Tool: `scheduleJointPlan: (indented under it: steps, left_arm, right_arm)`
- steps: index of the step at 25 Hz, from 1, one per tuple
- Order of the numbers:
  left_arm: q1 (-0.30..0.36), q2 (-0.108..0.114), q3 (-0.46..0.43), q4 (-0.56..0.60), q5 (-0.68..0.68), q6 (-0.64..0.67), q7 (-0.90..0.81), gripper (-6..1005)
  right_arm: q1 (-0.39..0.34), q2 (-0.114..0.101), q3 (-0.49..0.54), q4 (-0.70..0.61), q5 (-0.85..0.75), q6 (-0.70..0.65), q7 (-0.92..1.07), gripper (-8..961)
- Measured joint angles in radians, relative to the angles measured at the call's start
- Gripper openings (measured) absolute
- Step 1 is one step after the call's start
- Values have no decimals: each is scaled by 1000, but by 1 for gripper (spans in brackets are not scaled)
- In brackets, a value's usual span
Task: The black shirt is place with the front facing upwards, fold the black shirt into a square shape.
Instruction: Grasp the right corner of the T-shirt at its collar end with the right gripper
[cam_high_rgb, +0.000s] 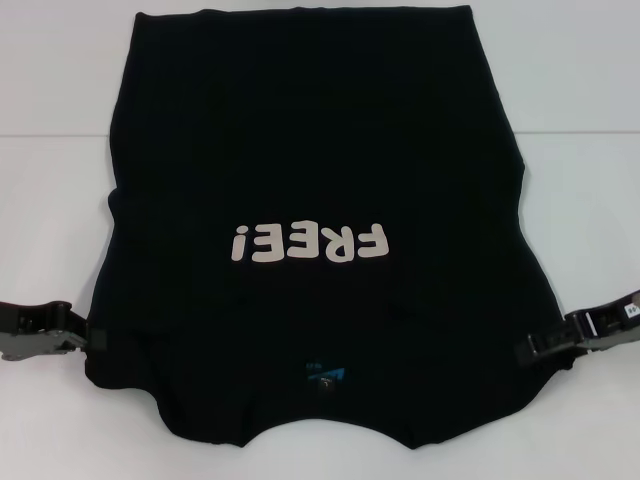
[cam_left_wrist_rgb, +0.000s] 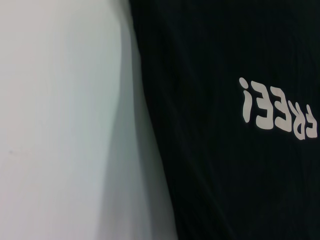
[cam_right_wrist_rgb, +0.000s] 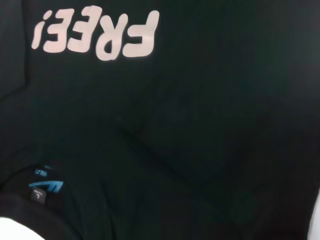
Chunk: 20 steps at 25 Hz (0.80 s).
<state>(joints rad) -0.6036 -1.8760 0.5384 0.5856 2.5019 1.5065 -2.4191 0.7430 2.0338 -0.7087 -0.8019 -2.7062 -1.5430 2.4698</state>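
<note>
Nearest me lay the collar of the large black fabric shirt (cam_high_rgb: 310, 150), spread print-up on the white counter (cam_high_rgb: 580, 90). I had left gripper (cam_high_rgb: 95, 338) and right gripper (cam_high_rgb: 522, 350) at its shoulders, the left's jaws apparently clenched on cloth, the right's open, ready for folding.

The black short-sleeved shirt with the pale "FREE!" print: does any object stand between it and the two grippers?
Nothing visible does. The left gripper and the right gripper are each already at a side edge of the black fabric shirt, near the collar end; only the white table surrounds it.
</note>
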Motion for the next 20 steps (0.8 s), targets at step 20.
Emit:
scheduleJointPlan:
  steps: [20]
  left_arm:
    - [-9,2,0,-3,-2,2,0,1]
  right_arm:
    - [29,12,-51,46,-1,69,-3,844]
